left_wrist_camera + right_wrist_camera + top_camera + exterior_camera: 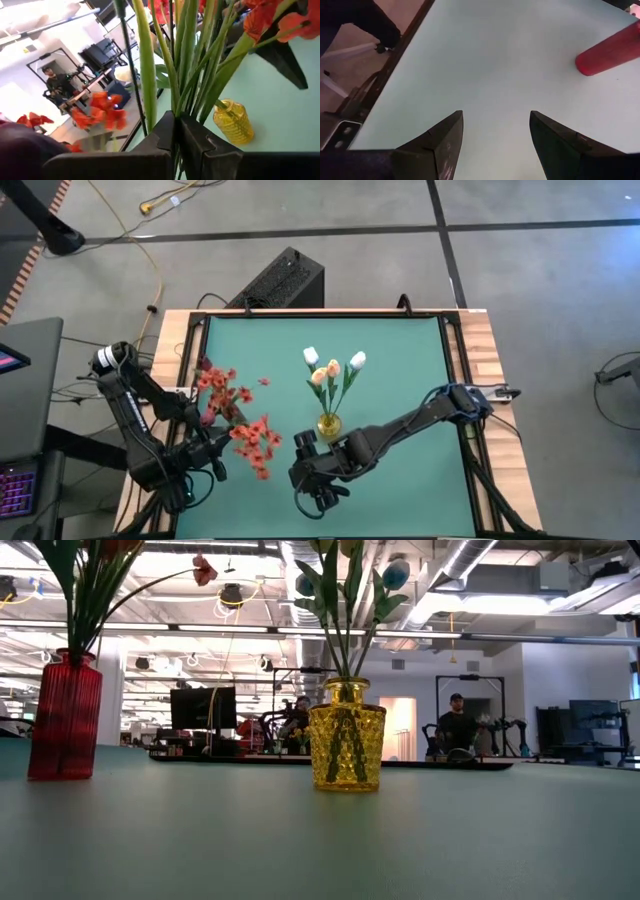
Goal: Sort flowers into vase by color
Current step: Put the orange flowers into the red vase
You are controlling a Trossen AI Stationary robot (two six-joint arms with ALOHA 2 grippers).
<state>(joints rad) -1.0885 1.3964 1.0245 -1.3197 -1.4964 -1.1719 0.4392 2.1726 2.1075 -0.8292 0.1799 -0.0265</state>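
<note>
The tulips [333, 370] stand in my yellow vase [328, 424] mid-surface, and red blossoms [222, 388] rise from the red vase [64, 716] nearby. My left gripper [176, 137] is clamped on a bunch of red flowers [256, 442] already in the red vase. My right gripper [495, 131] hangs wide and empty near the front edge. No loose flowers show on the surface [400, 360], so I judge this bunch the last.
</note>
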